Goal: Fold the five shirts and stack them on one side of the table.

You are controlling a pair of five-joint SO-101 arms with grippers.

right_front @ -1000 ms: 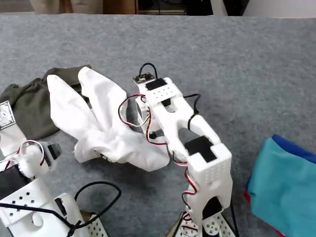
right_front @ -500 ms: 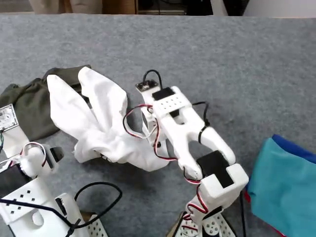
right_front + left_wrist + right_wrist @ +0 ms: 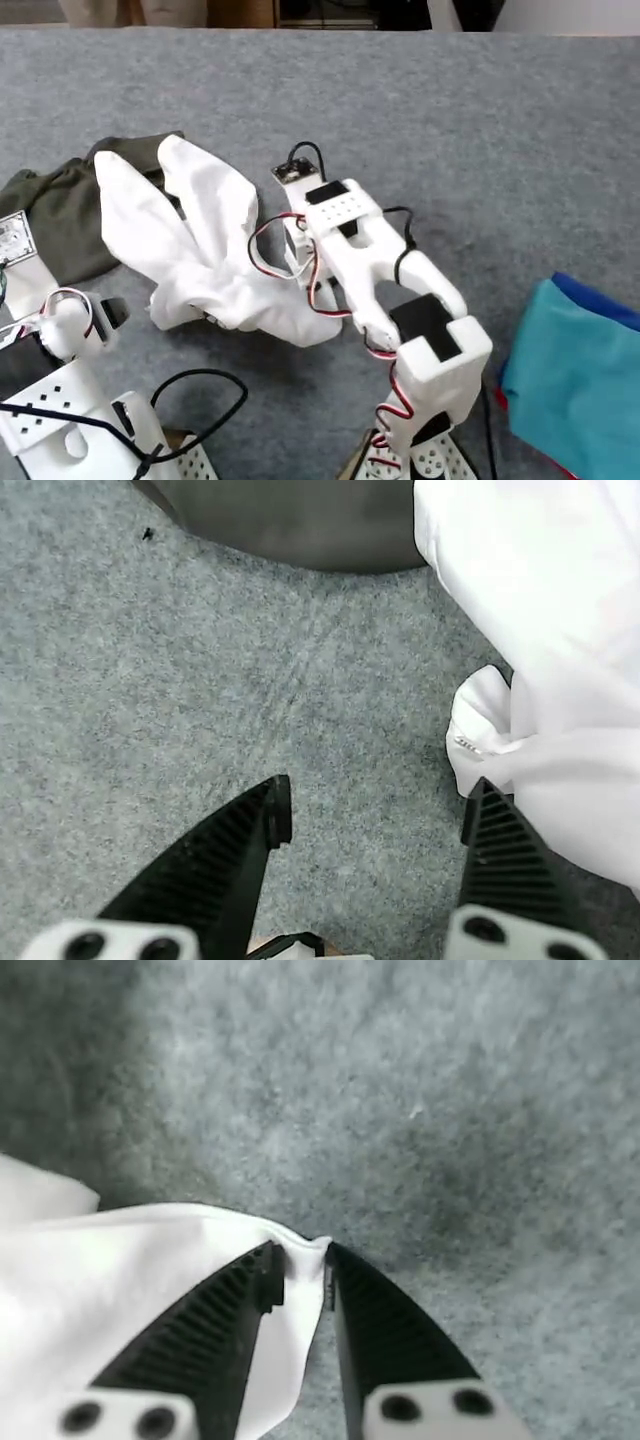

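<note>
I had the right tool [image 3: 300, 1260] squeezed almost shut on the white shirt [image 3: 205, 255]. It held only a thin bit at the very edge of the cloth. That was my big worry. If I pulled hard or fast, I thought the edge could slip out and the shirt would drop in a heap.

The white shirt lay bunched up at about 9 o'clock on the grey worktop [image 3: 480, 130]. Part of it sat on top of the dark green shirt [image 3: 60, 210], which lay farther out at 9 o'clock. If I dragged the white one, the green one might come along and get more messy.

The left tool [image 3: 378, 805] was wide open and held nothing. It hung over bare worktop, with a fold of the white shirt just beside one finger [image 3: 490, 850]. If I closed it there, it could grab a lump and not a clean corner, and the fold would turn out crooked.

The blue pile [image 3: 575, 370] sat at 4 o'clock, close beside the right arm. A wide swing of the right arm could bump it and spoil it.
</note>
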